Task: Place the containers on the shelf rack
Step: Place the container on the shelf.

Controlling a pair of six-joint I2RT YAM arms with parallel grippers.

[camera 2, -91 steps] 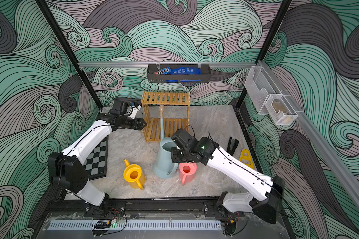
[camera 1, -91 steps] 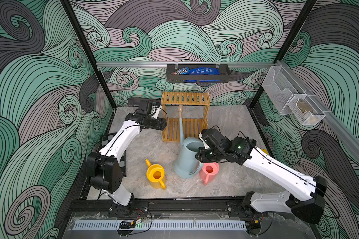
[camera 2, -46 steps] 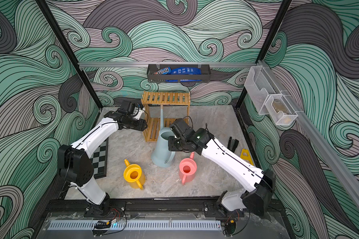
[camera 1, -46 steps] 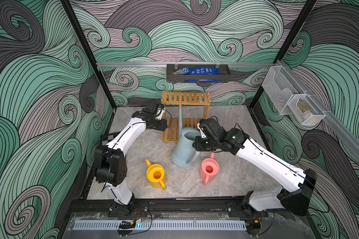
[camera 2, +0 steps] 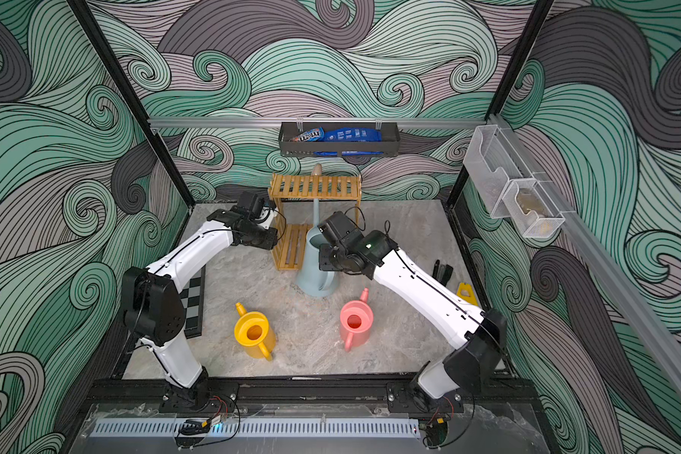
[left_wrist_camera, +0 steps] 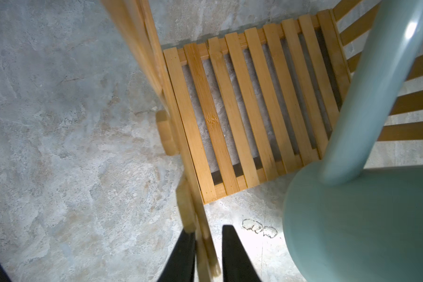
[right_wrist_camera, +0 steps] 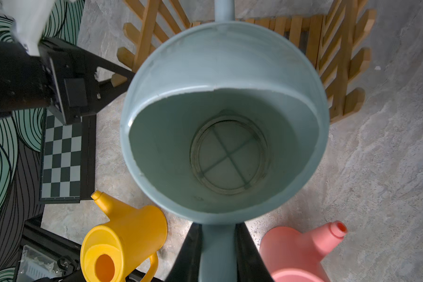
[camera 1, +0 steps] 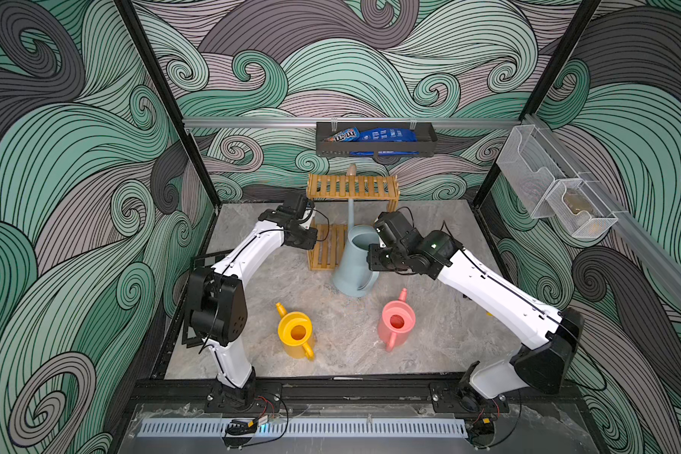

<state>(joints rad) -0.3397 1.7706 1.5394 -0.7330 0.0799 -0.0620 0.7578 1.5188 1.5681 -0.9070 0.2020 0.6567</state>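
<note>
Our left hand [left_wrist_camera: 207,232] is closing on a side post of the wooden shelf rack [left_wrist_camera: 242,109]. Our right hand [right_wrist_camera: 217,225] is grasping the handle of the big blue-grey can [right_wrist_camera: 227,73]. The can's body sits just past this hand, right at the rack's low shelf, and its long spout goes up under the top shelf. Behind our right hand the pink can [camera 1: 397,322] stands near on the table [camera 1: 343,357]. The yellow can [camera 1: 295,332] stands farther off, toward our left arm.
</note>
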